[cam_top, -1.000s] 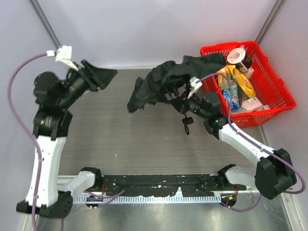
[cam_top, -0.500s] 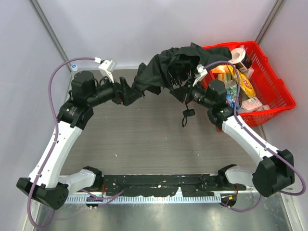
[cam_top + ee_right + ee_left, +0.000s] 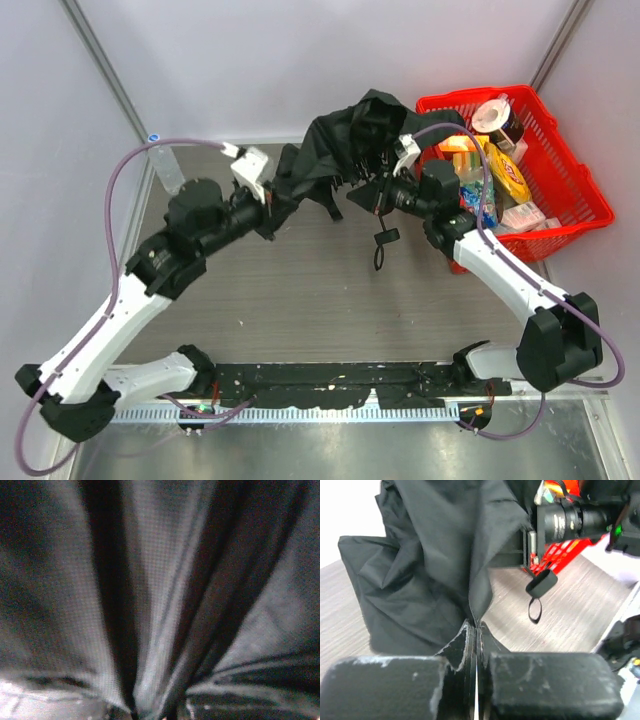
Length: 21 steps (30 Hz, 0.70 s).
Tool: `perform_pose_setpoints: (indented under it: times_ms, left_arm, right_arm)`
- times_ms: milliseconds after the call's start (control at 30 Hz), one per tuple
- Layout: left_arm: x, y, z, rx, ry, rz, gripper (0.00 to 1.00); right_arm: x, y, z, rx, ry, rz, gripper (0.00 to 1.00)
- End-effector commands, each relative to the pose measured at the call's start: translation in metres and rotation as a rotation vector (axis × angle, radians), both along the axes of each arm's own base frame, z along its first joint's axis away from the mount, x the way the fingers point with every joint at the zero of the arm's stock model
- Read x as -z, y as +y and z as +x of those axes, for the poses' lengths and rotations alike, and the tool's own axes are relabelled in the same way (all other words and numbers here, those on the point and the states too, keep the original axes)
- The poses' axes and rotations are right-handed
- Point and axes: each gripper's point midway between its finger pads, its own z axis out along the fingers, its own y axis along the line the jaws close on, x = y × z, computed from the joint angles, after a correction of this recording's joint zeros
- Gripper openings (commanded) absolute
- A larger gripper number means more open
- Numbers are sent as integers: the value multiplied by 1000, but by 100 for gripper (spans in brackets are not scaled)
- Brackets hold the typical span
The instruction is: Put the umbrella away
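Observation:
The black umbrella (image 3: pixel 340 145) hangs bunched above the back of the table, stretched between both grippers. My left gripper (image 3: pixel 277 203) is shut on its lower left edge; in the left wrist view a fold of the umbrella (image 3: pixel 430 555) runs down into the closed tips of the left gripper (image 3: pixel 473 630). My right gripper (image 3: pixel 368 196) holds the umbrella's right side, just left of the red basket (image 3: pixel 592 208). The wrist strap (image 3: pixel 383 244) dangles below it, and that strap (image 3: pixel 538 600) also shows in the left wrist view. Black umbrella fabric (image 3: pixel 160 600) fills the right wrist view and hides the fingers.
The red basket holds several snack packs (image 3: pixel 510 175) and a lidded cup (image 3: pixel 494 115). A clear bottle (image 3: pixel 163 165) stands at the back left by the wall. Metal frame posts rise at both back corners. A black rail (image 3: pixel 330 385) runs along the near edge.
My left arm swung in from the far left to the umbrella's left edge and its gripper shut on the fabric. The right gripper barely moved, holding the umbrella beside the basket.

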Motion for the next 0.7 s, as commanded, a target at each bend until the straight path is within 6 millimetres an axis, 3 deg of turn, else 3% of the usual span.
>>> perform_pose_setpoints:
  times_ms: [0, 67, 100, 167, 233, 267, 333, 400, 467, 567, 667]
  left_arm:
    - [-33, 54, 8, -430, -304, 76, 0]
    - [-50, 90, 3, -670, -409, 18, 0]
    - [-49, 105, 2, -762, -418, 20, 0]
    - [-43, 116, 1, -817, -405, 38, 0]
    - [-35, 96, 1, -717, -386, 40, 3]
    - [-29, 85, -1, -659, -344, 59, 12]
    - [-12, 45, -7, -477, -220, 37, 47]
    - [7, 15, -15, -314, -84, 45, 65]
    - [14, 3, -24, -204, 26, 17, 70]
    - [-11, 6, -37, -88, 72, -119, 78]
    - [-47, 31, -44, -104, 17, -229, 87]
  right_arm:
    - [-67, 10, 11, 5, -66, 162, 1]
    - [-71, 11, 11, 7, -41, 198, 1]
    - [-74, 12, 10, 5, -28, 221, 1]
    - [-82, 15, 5, -35, -50, 255, 1]
    - [-84, 17, 3, -59, -83, 263, 1]
    - [-87, 19, 1, -87, -130, 255, 1]
    - [-89, 20, -2, -126, -234, 222, 1]
    - [-83, 18, 2, -136, -329, 144, 1]
    - [-77, 15, 6, -140, -416, 69, 1]
    - [-69, 9, 13, -136, -512, -5, 1]
    - [-65, 6, 14, -172, -632, -71, 1]
